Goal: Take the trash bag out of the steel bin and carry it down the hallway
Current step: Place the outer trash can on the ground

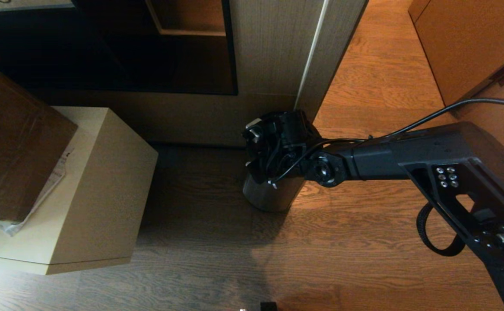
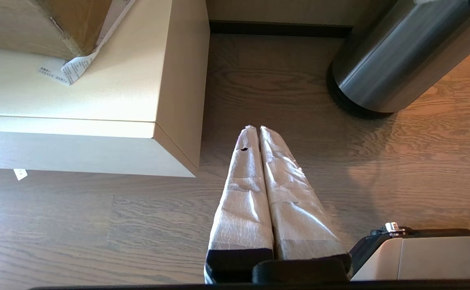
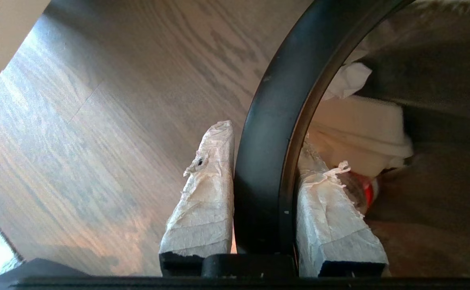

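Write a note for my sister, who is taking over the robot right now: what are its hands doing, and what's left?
Right gripper: at the steel bin, fingers astride its black rim, one outside, one inside, closed against it.
Left gripper: shut, empty, parked high over the wood floor near the beige cabinet.
Trash bag: in the bin, with white paper and something red inside.
Done: bin reached, rim gripped.
Left: pull the bag out, carry it down the hallway.
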Robot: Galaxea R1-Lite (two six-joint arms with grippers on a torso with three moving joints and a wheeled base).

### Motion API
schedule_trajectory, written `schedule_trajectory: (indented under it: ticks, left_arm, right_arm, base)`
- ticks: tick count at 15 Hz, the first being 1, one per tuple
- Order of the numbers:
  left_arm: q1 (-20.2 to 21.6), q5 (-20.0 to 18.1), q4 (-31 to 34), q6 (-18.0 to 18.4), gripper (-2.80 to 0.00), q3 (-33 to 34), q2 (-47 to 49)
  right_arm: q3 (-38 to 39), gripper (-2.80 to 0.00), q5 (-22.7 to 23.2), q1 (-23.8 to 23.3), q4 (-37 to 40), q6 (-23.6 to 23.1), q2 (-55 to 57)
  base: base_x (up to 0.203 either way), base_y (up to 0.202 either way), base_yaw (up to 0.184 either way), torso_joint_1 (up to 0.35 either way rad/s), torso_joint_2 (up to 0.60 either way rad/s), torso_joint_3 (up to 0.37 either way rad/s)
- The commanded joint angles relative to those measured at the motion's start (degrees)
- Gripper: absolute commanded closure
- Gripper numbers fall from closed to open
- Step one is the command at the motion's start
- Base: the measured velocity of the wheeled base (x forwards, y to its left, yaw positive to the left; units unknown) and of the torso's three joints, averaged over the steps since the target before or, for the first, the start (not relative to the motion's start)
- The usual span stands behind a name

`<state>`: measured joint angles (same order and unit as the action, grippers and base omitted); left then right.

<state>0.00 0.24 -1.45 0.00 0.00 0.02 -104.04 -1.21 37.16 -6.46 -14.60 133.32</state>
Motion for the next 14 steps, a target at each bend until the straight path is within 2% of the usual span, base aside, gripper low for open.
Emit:
schedule_trajectory:
  ticks: [1, 14]
  left_arm:
    - [0.00, 0.02, -0.04, 0.00, 0.00, 0.62, -0.02]
    - [0.00, 0.02, -0.04, 0.00, 0.00, 0.62, -0.02]
  right_arm:
    - [0.43, 0.00, -0.02, -0.01, -0.22, -0.38, -0.98]
    - [6.83, 0.00, 0.50, 0.02, -0.75, -7.06, -6.01]
  base:
    - [0.000, 0.000, 0.000, 0.000, 0.00, 0.000]
    - [0.000, 0.000, 0.000, 0.000, 0.00, 0.000]
